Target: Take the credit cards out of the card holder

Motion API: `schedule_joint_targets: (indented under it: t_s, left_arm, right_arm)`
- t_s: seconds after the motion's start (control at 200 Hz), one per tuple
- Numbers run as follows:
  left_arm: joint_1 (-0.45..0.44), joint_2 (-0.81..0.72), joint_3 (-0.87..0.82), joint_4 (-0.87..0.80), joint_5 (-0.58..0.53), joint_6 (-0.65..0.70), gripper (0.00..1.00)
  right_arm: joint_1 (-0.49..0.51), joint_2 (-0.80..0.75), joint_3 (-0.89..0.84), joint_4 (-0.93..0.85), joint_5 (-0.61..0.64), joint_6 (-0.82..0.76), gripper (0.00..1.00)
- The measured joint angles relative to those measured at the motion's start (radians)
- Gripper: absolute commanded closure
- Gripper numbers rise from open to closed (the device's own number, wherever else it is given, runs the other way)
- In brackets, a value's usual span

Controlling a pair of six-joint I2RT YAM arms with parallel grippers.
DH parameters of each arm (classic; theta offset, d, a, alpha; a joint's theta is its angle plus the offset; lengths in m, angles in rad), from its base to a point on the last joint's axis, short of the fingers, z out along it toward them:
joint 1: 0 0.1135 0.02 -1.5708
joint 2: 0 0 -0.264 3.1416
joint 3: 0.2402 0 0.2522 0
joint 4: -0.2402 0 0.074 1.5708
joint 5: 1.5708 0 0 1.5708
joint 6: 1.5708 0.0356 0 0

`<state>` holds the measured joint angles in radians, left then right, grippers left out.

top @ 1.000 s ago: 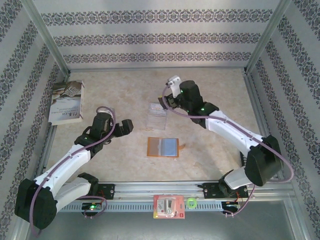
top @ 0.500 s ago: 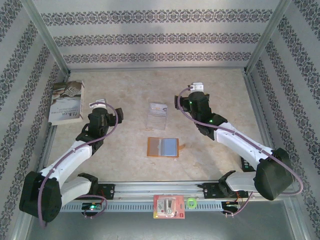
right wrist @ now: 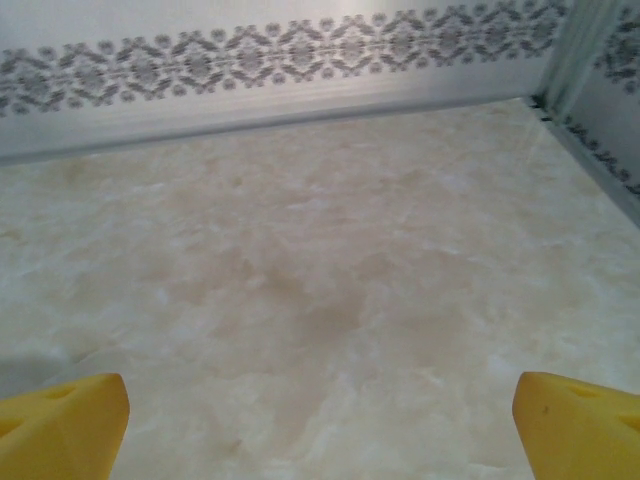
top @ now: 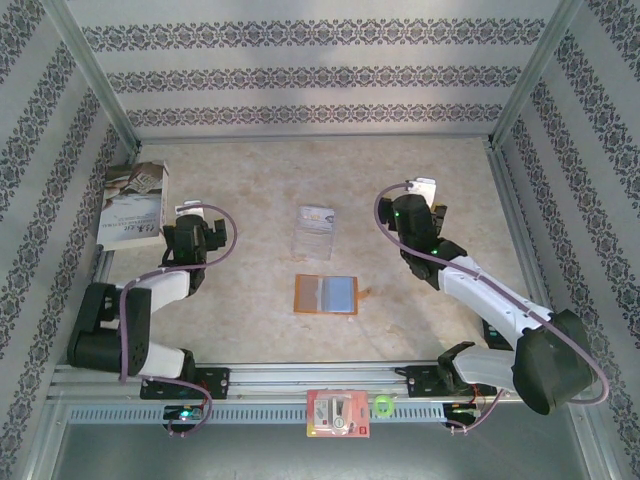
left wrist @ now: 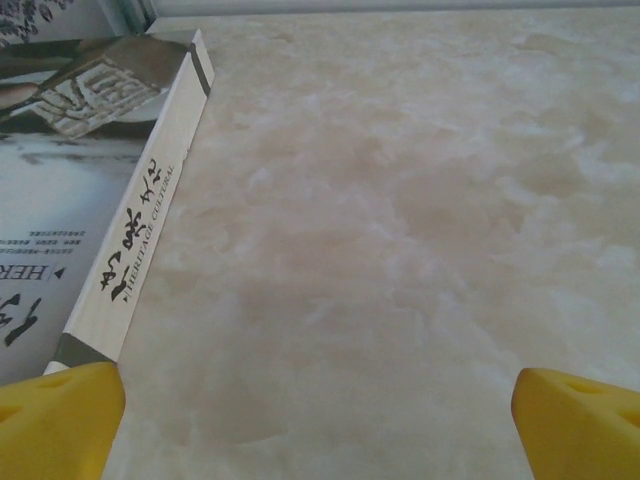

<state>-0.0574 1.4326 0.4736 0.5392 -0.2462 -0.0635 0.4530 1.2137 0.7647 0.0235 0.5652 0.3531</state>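
The card holder point(top: 327, 294) lies open and flat in the middle of the table, orange-tan with a pale blue-grey pocket side showing. A pale credit card point(top: 316, 214) rests on top of the clear plastic tray point(top: 314, 238) just beyond it. My left gripper point(top: 189, 222) point(left wrist: 320, 435) is far left of the holder beside the book, open, with bare table between its yellow fingertips point(left wrist: 55, 420). My right gripper point(top: 424, 203) point(right wrist: 320, 435) is off to the right of the tray, open and empty, its fingertips point(right wrist: 580, 420) wide apart.
A book point(top: 134, 205) point(left wrist: 70, 190) lies at the far left against the wall. A red-and-white packet point(top: 338, 413) and a green ring point(top: 383, 405) sit on the front rail. Patterned walls close in the back and both sides.
Both arms have drawn away from the centre. The right gripper left the tray and moved right. The left arm folded back toward the book.
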Motion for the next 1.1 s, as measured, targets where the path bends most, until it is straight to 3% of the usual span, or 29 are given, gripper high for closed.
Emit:
schedule_joint_targets:
  t_s: [0.125, 0.265, 0.43, 0.605, 0.849, 1.099]
  left_arm:
    - [0.024, 0.13, -0.062, 0.205, 0.084, 0.021, 0.01]
    - [0.041, 0.165, -0.101, 0.267, 0.153, 0.031, 0.0]
    - [0.042, 0.165, -0.105, 0.358, 0.142, 0.031, 0.01]
    - [0.043, 0.165, -0.131, 0.435, 0.123, 0.031, 0.01]
    - [0.043, 0.165, -0.119, 0.434, 0.139, 0.031, 0.0]
    - [0.043, 0.165, -0.113, 0.434, 0.142, 0.034, 0.01]
  right_arm:
    - [-0.065, -0.029, -0.025, 0.0, 0.015, -0.026, 0.02]
    - [-0.176, -0.106, -0.117, 0.032, 0.014, -0.087, 0.02]
    - [-0.322, -0.174, -0.329, 0.232, -0.029, -0.174, 0.02]
    - [-0.393, -0.037, -0.414, 0.457, -0.139, -0.219, 0.02]
    - [-0.397, 0.216, -0.413, 0.749, -0.234, -0.261, 0.02]
    - [-0.399, 0.262, -0.378, 0.79, -0.306, -0.297, 0.02]
